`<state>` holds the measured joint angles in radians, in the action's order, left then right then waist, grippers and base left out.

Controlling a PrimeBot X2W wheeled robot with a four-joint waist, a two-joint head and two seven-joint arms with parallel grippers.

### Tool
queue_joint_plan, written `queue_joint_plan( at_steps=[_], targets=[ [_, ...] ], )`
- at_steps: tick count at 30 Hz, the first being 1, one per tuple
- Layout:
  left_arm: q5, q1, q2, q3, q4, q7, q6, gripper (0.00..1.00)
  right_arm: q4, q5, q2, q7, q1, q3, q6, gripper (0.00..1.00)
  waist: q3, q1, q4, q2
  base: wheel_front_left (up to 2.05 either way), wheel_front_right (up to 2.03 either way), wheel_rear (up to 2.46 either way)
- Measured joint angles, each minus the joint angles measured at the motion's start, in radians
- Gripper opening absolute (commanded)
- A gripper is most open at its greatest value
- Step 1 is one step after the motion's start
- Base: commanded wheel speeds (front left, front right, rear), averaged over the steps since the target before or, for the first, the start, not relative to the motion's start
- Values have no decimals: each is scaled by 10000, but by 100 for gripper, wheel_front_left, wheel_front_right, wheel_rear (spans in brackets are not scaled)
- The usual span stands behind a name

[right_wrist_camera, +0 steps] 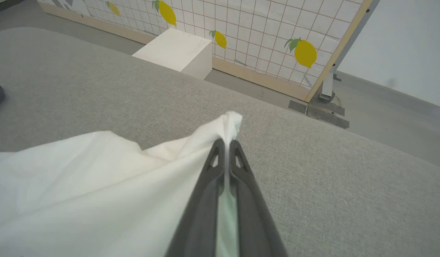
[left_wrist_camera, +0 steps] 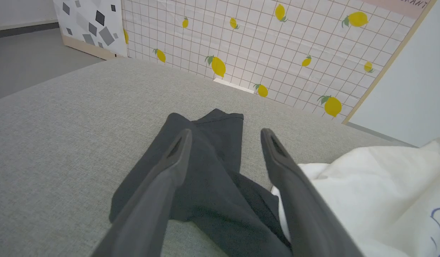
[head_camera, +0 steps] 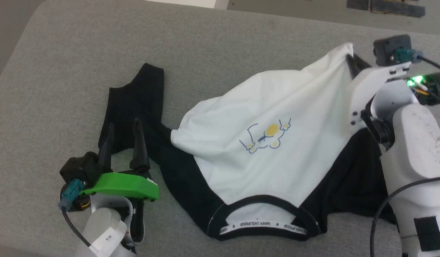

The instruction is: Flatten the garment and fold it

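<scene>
Right gripper (right_wrist_camera: 227, 142) pinching fully shut on white far corner of garment (head_camera: 255, 117), holding that corner raised. Left gripper (left_wrist_camera: 225, 134) gaping wide, gripping nothing, fingers straddling garment's black sleeve (head_camera: 141, 96). Garment lying crumpled, print up, collar toward robot, on grey fabric worktop (head_camera: 81, 43). Beyond garment: lemon-patterned grid panel (left_wrist_camera: 277, 46) and white box (right_wrist_camera: 177, 50) standing on grey floor.

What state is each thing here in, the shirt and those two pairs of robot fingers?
garment: unfolded, rumpled, print up, one white corner lifted.
black sleeve: lying wrinkled on the grey surface.
left fingers: spread apart, holding nothing, over the black sleeve.
right fingers: pinched shut on the garment's white corner.
green light on the right arm: lit.
</scene>
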<state>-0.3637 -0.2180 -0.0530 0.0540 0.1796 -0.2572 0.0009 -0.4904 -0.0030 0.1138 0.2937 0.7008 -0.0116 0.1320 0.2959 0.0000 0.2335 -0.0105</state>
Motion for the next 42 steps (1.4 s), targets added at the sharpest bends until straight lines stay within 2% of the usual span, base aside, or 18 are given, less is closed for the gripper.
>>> queue_joint_plan(
  at_steps=[1, 5, 8, 10, 17, 20, 24, 27, 34, 35, 36, 37, 40, 42],
  targets=[
    [-35, -6, 0, 17, 10, 0, 0, 100, -171, 8, 2, -117, 172, -4, 0, 98, 23, 0, 35, 0, 0, 0, 0],
    [-113, 3, 2, 52, 82, 0, 4, 100, -370, 153, -40, -637, 244, -176, 0, 100, -71, 0, 87, 0, 0, 0, 0],
    [-127, 58, 2, -12, 73, 0, 19, 100, 33, 466, -61, -736, -243, -395, 0, 100, -276, 0, 64, 0, 0, 0, 0],
    [-104, 197, 2, -111, 35, 0, 40, 100, 690, 593, -94, -882, -994, -646, 2, 100, -456, 0, 18, 1, 0, 0, 0],
    [295, 868, 0, -454, -276, 0, 44, 100, 4265, 598, -522, -1043, -4801, -2326, 0, 100, -1148, -1, -394, 0, 0, 0, 0],
    [316, 956, 2, -466, -318, 0, 29, 100, 5001, 846, -614, -663, -6026, -2918, 0, 100, -1339, -1, -638, 0, 0, 0, 0],
    [322, 981, 2, -451, -326, 0, 0, 100, 4744, 1910, -610, 196, -6990, -3340, 0, 100, -1529, -1, -923, 0, 0, 0, 0],
    [322, 1002, 4, -401, -307, 0, 0, 100, 4270, 2451, -625, 780, -7107, -3281, 0, 100, -1604, -1, -1056, 0, 0, 0, 0],
    [299, 992, 4, -265, -230, 0, -4, 100, 3469, 2428, -623, 2717, -6766, -2849, 0, 100, -1419, 0, -995, 0, 0, 0, 0],
    [297, 988, 4, -251, -207, 0, -8, 100, 3446, 2360, -616, 3022, -6659, -2790, 0, 50, -1378, -1, -971, 0, 0, 0, 0],
    [297, 985, 2, -244, -182, 0, -8, 100, 3467, 2247, -585, 3273, -6559, -2725, 0, 33, -1340, -1, -942, 0, 0, 0, 0],
    [293, 981, 4, -215, -171, 0, -8, 100, 3486, 2171, -573, 3442, -6482, -2709, -2, 1, -1311, -1, -918, 0, 0, 0, 0],
    [284, 950, 6, -127, -150, 0, -12, 100, 3682, 1626, -512, 3693, -6223, -2813, 0, 0, -1209, -1, -818, 0, 0, 0, 0],
    [282, 922, 4, -102, -146, 0, -29, 100, 3747, 1005, -224, 3480, -5905, -3124, 4, 0, -1117, -1, -754, 1, 0, 0, 0]
  ],
)
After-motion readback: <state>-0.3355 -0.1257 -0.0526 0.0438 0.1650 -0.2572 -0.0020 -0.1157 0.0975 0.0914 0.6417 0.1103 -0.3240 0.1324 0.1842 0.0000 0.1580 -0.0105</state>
